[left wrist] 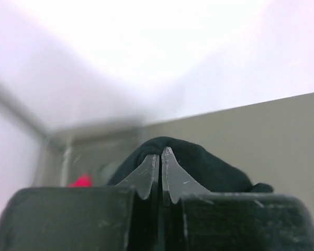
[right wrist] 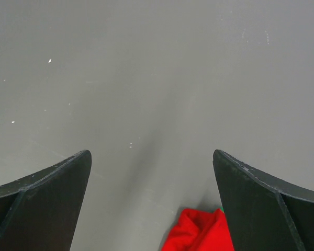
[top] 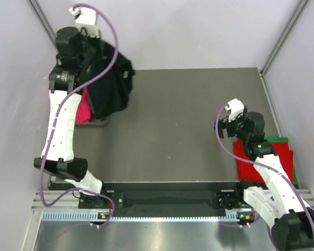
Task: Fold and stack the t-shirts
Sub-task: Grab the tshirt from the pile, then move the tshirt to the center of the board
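My left gripper (top: 91, 44) is raised at the far left and shut on the black t-shirt (top: 111, 78), which hangs down from it over the tub. In the left wrist view the fingertips (left wrist: 167, 157) pinch a fold of the black t-shirt (left wrist: 209, 167). A pink t-shirt (top: 83, 111) shows beside it, and in the left wrist view (left wrist: 81, 181). My right gripper (top: 223, 128) is open and empty above the table. A folded red t-shirt (top: 261, 164) lies at the right on a green one (top: 278, 139); its corner shows in the right wrist view (right wrist: 201, 232).
The tub (top: 98, 122) sits at the far left, mostly hidden by the hanging black cloth. The grey table (top: 183, 130) stretches between the arms. White walls close in the back and the sides.
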